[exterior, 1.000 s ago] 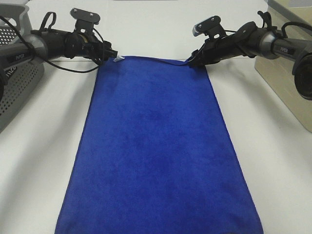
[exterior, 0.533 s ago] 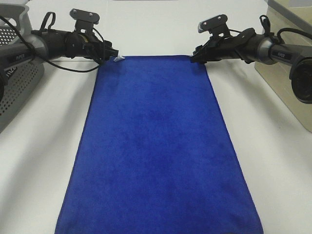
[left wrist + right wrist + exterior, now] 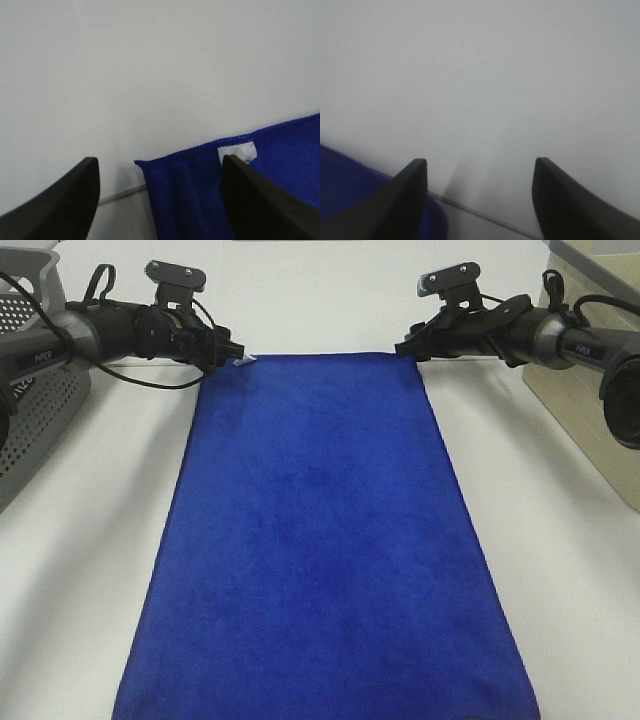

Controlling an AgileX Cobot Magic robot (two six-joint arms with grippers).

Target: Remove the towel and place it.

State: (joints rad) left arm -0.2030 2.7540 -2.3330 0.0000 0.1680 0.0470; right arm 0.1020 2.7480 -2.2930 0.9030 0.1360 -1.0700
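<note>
The towel [image 3: 320, 540] lies flat, far corners beside both open pincers.

Towel [image 3: 320, 540] flat on table [image 3: 560, 540], basket [image 3: 35, 410] at its left.

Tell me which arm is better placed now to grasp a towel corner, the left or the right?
Probably the left. Its open pincer has the towel corner with the white tag lying between the fingers. The right pincer is also open, but only bare table shows between its fingers, with the cloth off to one side.
</note>
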